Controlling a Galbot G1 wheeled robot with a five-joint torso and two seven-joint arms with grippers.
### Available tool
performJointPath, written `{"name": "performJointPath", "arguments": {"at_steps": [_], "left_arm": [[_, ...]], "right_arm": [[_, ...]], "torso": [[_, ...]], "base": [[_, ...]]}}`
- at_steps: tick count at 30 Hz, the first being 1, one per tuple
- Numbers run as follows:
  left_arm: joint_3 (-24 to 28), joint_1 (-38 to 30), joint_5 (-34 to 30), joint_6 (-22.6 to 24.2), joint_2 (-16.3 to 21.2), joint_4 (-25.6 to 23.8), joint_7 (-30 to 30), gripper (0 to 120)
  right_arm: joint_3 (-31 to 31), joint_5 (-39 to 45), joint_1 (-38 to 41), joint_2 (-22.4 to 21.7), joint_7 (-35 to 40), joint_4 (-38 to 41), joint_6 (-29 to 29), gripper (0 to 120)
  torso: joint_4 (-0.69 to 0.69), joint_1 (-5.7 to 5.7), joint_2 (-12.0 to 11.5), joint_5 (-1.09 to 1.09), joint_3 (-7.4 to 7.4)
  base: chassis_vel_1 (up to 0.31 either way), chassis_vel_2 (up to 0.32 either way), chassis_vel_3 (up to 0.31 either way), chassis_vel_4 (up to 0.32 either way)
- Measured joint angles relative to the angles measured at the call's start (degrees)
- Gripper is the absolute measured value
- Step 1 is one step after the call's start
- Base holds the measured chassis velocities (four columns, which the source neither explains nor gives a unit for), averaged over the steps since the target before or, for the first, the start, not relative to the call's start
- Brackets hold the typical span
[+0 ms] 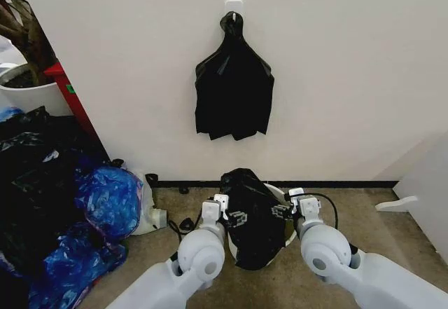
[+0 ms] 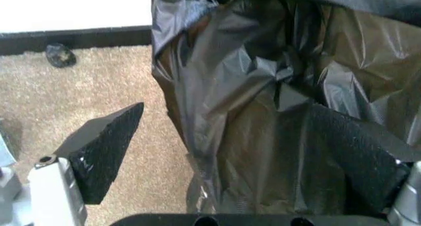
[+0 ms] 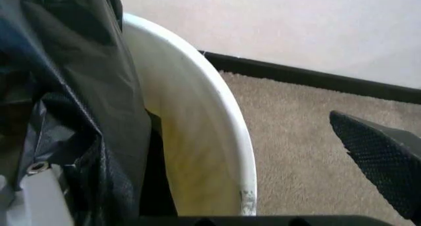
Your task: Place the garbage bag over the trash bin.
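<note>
Head view: garbage bag [image 1: 252, 218] hides most of trash bin [image 1: 286, 204].

One garbage bag [image 1: 252, 218], black and crinkled, sits at about 6 o'clock in the head view, draped on one trash bin [image 1: 285, 233], whose white rim peeks out at its 3 o'clock side. Two grippers flank it: the left gripper [image 1: 236, 218] at the bag's 9 o'clock and the right gripper [image 1: 281, 211] at its 3 o'clock. One flat black bunch of bags [image 1: 234, 88] hangs from one white wall hook [image 1: 234, 5] at 12 o'clock. Two blue plastic bags [image 1: 108, 198] lie at 8 o'clock, beside a heap of black bags [image 1: 31, 183] whose number cannot be told. One white plant pot [image 1: 28, 93] stands at 10 o'clock.
</note>
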Motion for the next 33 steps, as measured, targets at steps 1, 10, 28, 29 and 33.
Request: {"name": "performJointPath", "arguments": {"at_steps": [1,10,28,29,33], "left_arm": [[0.2,0.0,0.0,0.0,-0.4,0.5,-0.3,100],[0.9,-0.6,-0.2,-0.7,-2.1,5.4,-1.3,100],[3.9,-2.3,-0.6,-1.8,-4.5,10.7,-2.0,93],[3.9,-2.3,-0.7,-1.9,-4.5,10.8,-2.1,90],[4.2,-2.2,-0.9,-2.2,-4.2,10.8,-2.4,74]], "right_arm": [[0.1,0.2,-0.1,-0.1,0.0,0.1,0.0,100],[0.2,0.8,-0.1,-0.3,0.1,0.2,0.1,100],[0.2,1.9,0.1,-0.2,0.0,0.1,0.1,100],[0.2,1.9,0.1,-0.2,0.0,0.0,0.2,100],[0.3,2.1,0.3,0.0,-0.1,-0.4,0.2,100]], "torso": [[0.0,0.0,0.0,0.0,0.0],[0.0,0.0,0.0,-0.01,0.0],[0.01,-0.01,0.0,0.0,-0.02],[0.01,-0.01,0.0,0.0,-0.02],[0.01,-0.01,0.0,0.0,-0.01]], "base": [[0.0,0.0,0.0,0.0],[0.0,0.0,0.0,0.0],[0.0,0.0,0.0,0.0],[0.0,0.0,0.0,0.0],[0.0,0.0,0.0,0.0]]}}
